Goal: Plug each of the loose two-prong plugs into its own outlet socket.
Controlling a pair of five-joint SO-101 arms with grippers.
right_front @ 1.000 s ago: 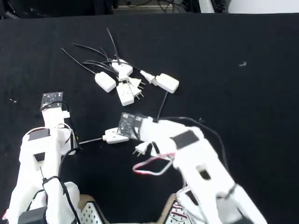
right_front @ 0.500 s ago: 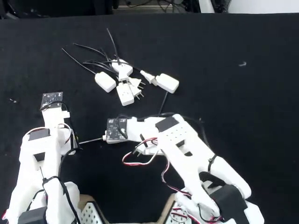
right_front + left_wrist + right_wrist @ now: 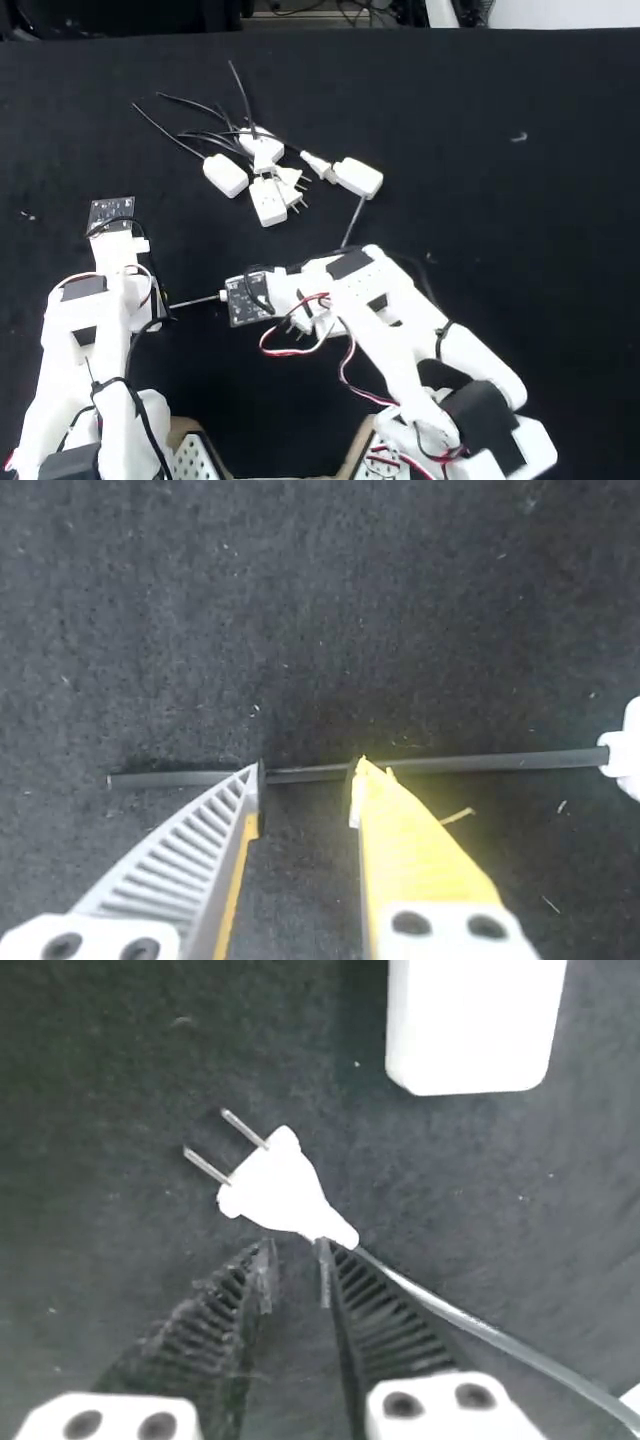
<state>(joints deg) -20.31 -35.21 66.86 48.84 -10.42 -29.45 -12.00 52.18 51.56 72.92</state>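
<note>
Black cloth covers your table [image 3: 520, 250]. Nearest you, your left gripper [image 3: 305, 780] points down at the cloth with its fingers partly apart. A thin black cable [image 3: 480, 763] runs across at their tips, and nothing is clamped. Your right gripper [image 3: 295, 1265], nearer mid-table, is open by only a narrow gap and holds nothing. Its tips sit just behind a loose white two-prong plug [image 3: 275, 1190], whose prongs point away from them. Beyond that plug lies a white outlet socket [image 3: 470, 1020], apart from it. Farthest back, a cluster of white plugs and sockets [image 3: 265, 175] lies tangled with black leads.
</note>
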